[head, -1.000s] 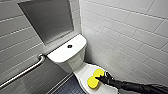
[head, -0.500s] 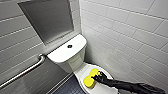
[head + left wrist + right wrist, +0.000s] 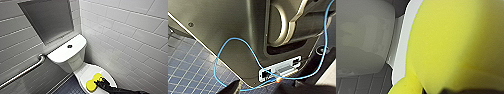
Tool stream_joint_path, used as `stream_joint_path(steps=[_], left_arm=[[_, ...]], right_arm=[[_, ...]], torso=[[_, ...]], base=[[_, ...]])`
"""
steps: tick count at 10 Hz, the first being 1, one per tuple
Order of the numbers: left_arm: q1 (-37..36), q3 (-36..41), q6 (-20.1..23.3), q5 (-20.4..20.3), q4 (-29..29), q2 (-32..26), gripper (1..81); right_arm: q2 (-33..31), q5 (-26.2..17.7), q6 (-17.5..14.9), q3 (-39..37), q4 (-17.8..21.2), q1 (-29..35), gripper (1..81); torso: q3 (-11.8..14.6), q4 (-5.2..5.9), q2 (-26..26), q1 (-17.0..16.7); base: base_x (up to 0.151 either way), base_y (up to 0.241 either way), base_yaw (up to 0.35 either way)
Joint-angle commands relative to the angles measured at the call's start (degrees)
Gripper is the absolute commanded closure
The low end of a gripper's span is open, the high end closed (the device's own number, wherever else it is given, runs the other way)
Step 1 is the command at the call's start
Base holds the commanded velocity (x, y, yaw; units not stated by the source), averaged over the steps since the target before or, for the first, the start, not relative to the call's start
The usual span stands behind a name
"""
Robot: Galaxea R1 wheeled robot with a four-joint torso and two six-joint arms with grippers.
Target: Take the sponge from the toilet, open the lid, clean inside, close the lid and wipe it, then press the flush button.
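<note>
The white toilet (image 3: 66,51) stands in the corner with its lid (image 3: 86,72) down over the bowl. The yellow sponge (image 3: 93,82) lies flat on the lid's front part. My right gripper (image 3: 101,82), black, reaches in from the lower right and is shut on the sponge's right end, pressing it to the lid. In the right wrist view the sponge (image 3: 456,45) looms very close, with the lid's white edge (image 3: 399,50) beside it. A round flush button (image 3: 69,46) sits on the flat tank top. In the left wrist view my left gripper holds nothing.
A metal grab bar (image 3: 22,72) runs along the tiled left wall. The white tiled wall (image 3: 125,37) stands close on the toilet's right. Dark tiled floor (image 3: 67,87) lies left of the bowl. The left wrist view has the robot's own body, a blue cable (image 3: 233,47) and floor tiles (image 3: 190,65).
The sponge, with my right gripper on it, has slid slightly toward the lid's front edge. The rest has stayed as it was.
</note>
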Motion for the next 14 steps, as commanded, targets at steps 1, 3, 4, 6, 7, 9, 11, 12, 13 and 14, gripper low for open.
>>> stream_joint_path(steps=[1, 3, 4, 6, 7, 9, 11, 12, 13, 14], left_arm=[[1.44, 0.77, 0.04, 4.64, -0.51, -0.44, 1.0], [1.44, 0.86, 0.12, 4.64, -0.51, -0.44, 1.0], [1.44, 0.86, 0.13, 4.64, -0.51, -0.44, 1.0], [1.44, 0.95, 0.13, 4.64, -0.51, -0.62, 1.0], [1.44, 1.04, 0.13, 4.64, -0.51, -0.79, 1.0], [1.44, 1.12, 0.13, 4.64, -0.51, -0.79, 1.0], [1.44, 1.21, 0.13, 4.55, -0.42, -0.53, 1.0], [1.44, 1.39, 0.13, 4.20, -0.42, -0.53, 1.0], [1.44, 1.91, 0.13, 4.11, -0.16, -0.44, 1.0], [1.44, 2.44, 0.13, 4.11, 0.02, -0.62, 1.0]], right_arm=[[-8.28, 0.66, 0.06, 10.83, -1.09, 1.40, 81.1], [-14.87, 1.63, 0.41, 17.69, -0.83, -0.62, 81.1], [-17.76, 3.81, 0.50, 19.09, -0.74, -2.29, 81.1], [-20.23, 5.67, 0.50, 19.36, -0.74, -6.06, 81.1], [-22.06, 7.67, 0.67, 19.36, -0.74, -7.92, 81.1], [-26.21, 10.07, 0.76, 20.32, -0.66, -12.39, 81.1], [-34.20, 13.49, 0.67, 28.04, -0.92, -15.83, 81.1], [-37.37, 14.90, 0.67, 31.31, -1.01, -17.84, 81.1], [-39.90, 16.55, 0.59, 33.23, -1.01, -19.95, 81.1], [-42.02, 18.75, 0.67, 34.90, -0.92, -22.33, 81.1]], torso=[[0.00, 0.00, 0.00, 0.00], [0.00, 0.00, 0.00, 0.00], [0.00, 0.00, 0.00, 0.00], [0.00, 0.00, 0.00, 0.00], [0.00, 0.00, 0.00, 0.00], [0.00, 0.00, 0.00, 0.00], [0.00, 0.00, 0.00, 0.00], [0.00, 0.00, 0.00, 0.00], [0.00, 0.00, 0.00, 0.00], [0.00, 0.00, 0.00, 0.00]], base=[[0.000, 0.000, 0.000], [0.000, 0.000, 0.000], [0.000, 0.000, 0.000], [0.000, 0.000, 0.000], [0.000, 0.000, 0.000], [0.000, 0.000, 0.000], [0.000, 0.000, 0.000], [0.000, 0.000, 0.000], [0.000, 0.000, 0.000], [0.000, 0.000, 0.000]])
